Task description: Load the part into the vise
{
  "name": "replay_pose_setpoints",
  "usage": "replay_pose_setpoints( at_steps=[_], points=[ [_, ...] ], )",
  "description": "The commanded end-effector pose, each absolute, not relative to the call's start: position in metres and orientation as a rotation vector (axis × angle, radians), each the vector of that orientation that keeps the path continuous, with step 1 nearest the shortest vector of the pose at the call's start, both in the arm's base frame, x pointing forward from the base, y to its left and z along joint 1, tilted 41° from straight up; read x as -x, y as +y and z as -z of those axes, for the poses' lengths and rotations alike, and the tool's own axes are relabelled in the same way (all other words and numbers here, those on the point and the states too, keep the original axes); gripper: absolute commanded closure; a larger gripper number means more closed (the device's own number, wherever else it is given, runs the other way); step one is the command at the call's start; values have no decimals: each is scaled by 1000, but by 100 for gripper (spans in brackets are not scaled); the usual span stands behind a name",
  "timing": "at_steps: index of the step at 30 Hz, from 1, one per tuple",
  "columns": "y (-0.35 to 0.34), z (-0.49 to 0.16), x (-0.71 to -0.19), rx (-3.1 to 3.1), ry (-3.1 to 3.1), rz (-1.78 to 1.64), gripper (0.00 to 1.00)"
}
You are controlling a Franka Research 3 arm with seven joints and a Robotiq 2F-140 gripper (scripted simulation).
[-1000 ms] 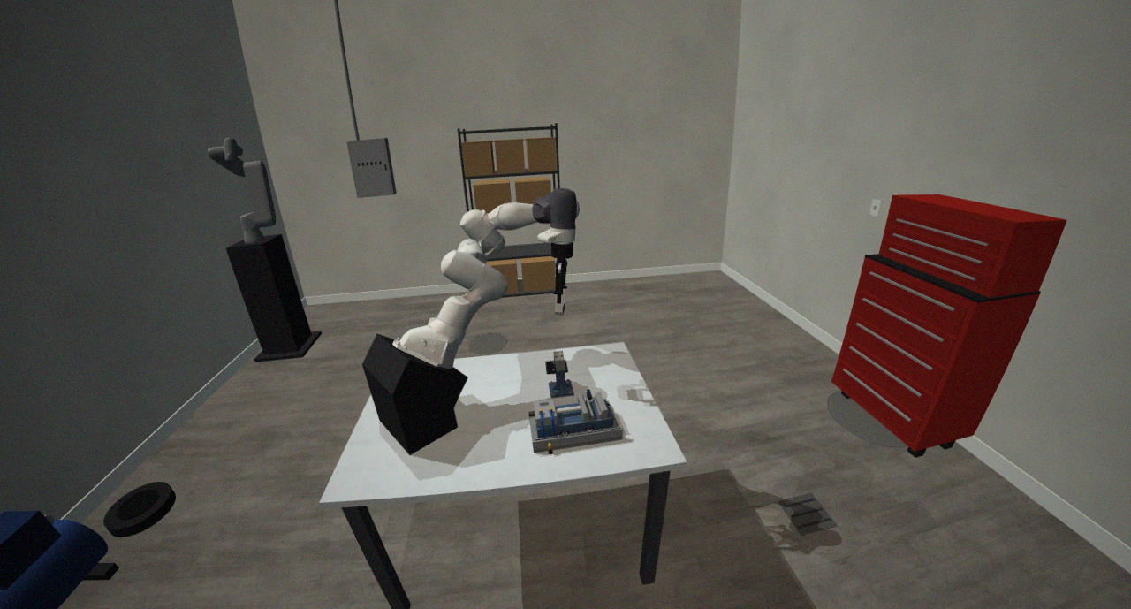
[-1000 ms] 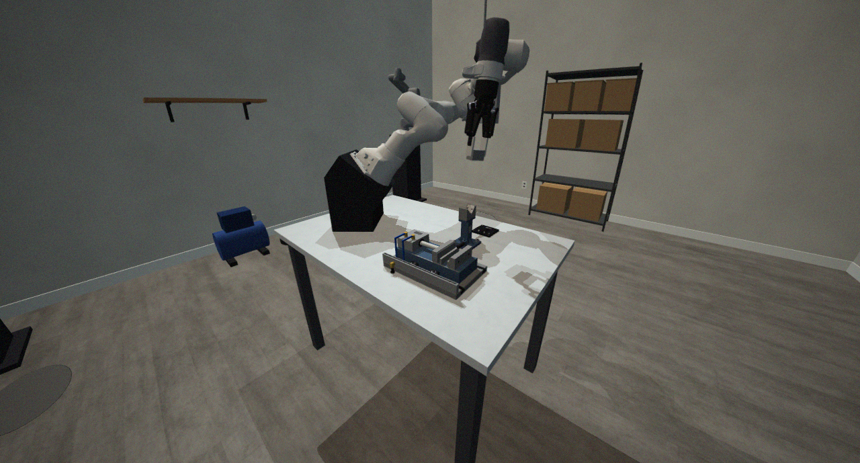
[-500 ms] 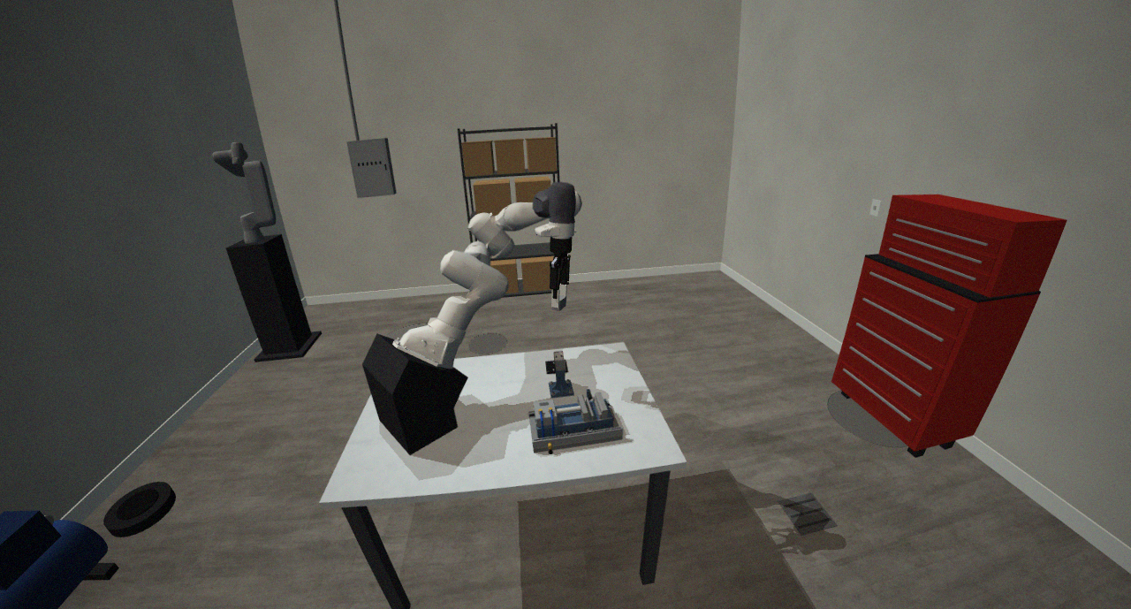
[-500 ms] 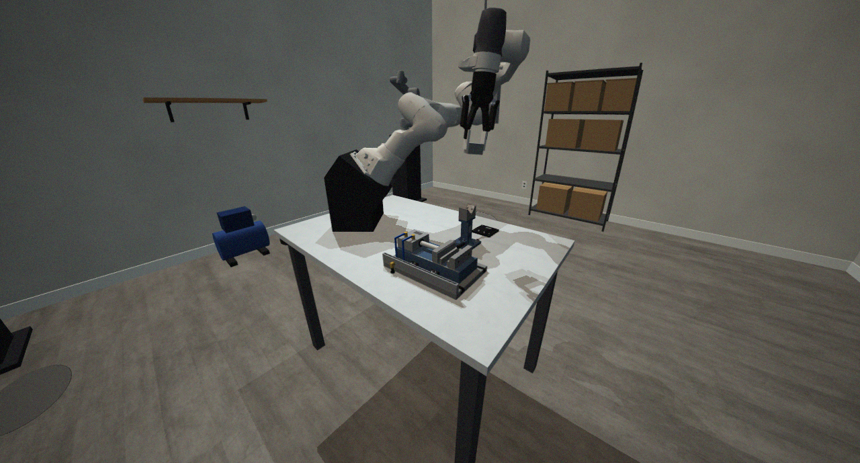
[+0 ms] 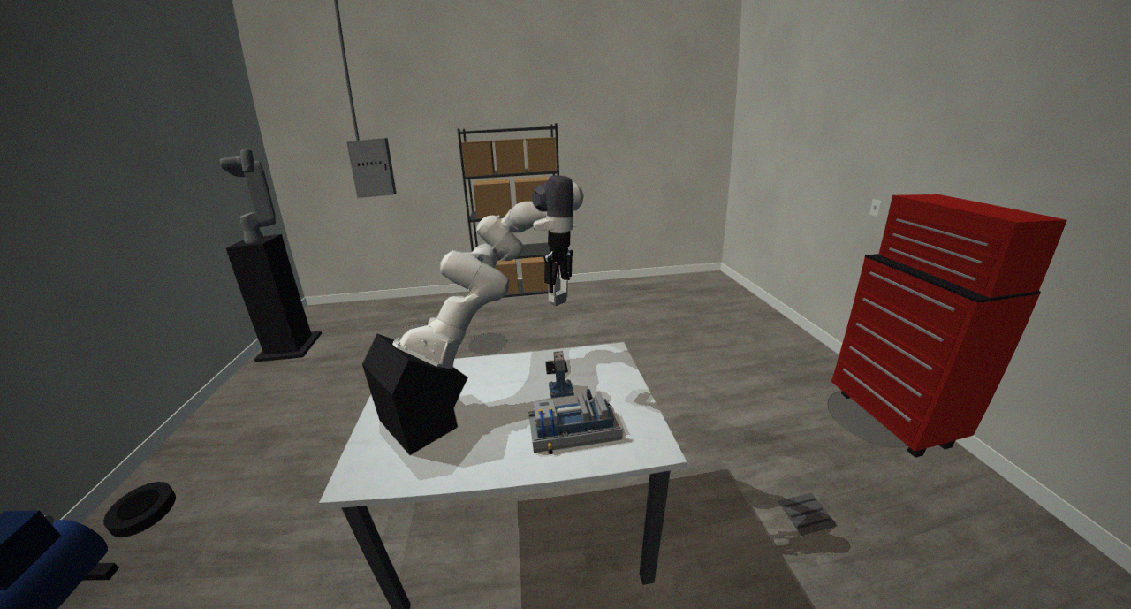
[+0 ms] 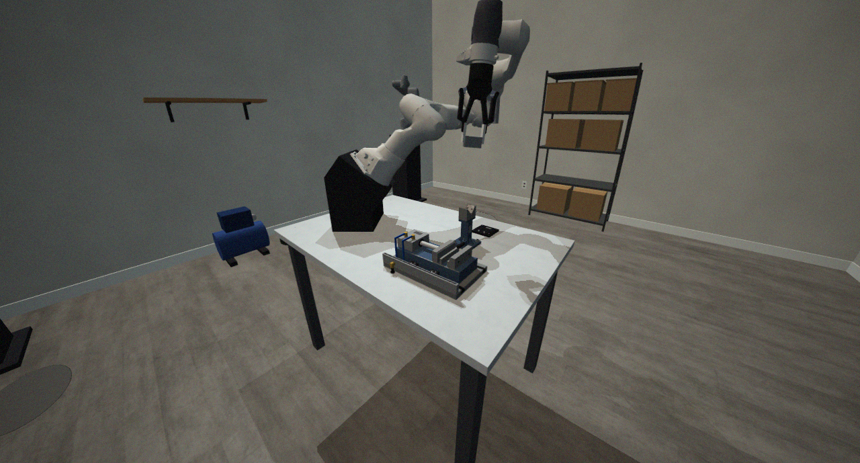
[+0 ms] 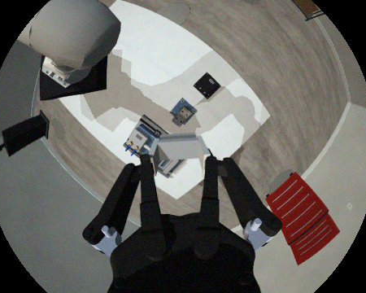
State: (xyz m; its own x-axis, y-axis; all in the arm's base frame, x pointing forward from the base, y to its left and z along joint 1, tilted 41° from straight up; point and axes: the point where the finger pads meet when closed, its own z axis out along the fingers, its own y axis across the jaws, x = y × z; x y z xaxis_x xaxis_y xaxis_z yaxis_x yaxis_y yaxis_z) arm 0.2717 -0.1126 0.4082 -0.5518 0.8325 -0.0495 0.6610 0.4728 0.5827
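My gripper (image 5: 557, 287) (image 6: 475, 132) (image 7: 178, 144) is shut on the part (image 5: 558, 295) (image 6: 473, 137) (image 7: 180, 146), a pale grey block. It hangs high above the table (image 5: 411, 459) (image 6: 481, 328) (image 7: 150, 44), over its far side. The vise (image 5: 573, 422) (image 6: 433, 259) (image 7: 142, 142) stands open on the table, far below the gripper. The V-block (image 5: 557, 366) (image 6: 467, 212) (image 7: 183, 112) stands on a blue post behind the vise. The dark infeed plate (image 6: 484, 230) (image 7: 207, 85) lies bare beyond the V-block. I cannot tell which way the part's slot faces.
The robot's black base (image 5: 411, 396) (image 6: 351, 195) stands at the table's back left. A red tool chest (image 5: 941, 321) (image 7: 302, 217) stands at the right wall. A shelf with cardboard boxes (image 5: 507, 186) (image 6: 586, 135) stands at the back wall.
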Motion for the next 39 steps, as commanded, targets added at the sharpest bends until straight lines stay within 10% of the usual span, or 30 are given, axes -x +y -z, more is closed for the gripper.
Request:
replay_pose_setpoints(
  at_steps=[1, 39],
  points=[
    [-110, -411, -266, -1463, 2325, -805, 100],
    [-128, -443, -235, -2103, 1878, -1008, 100]
  ],
)
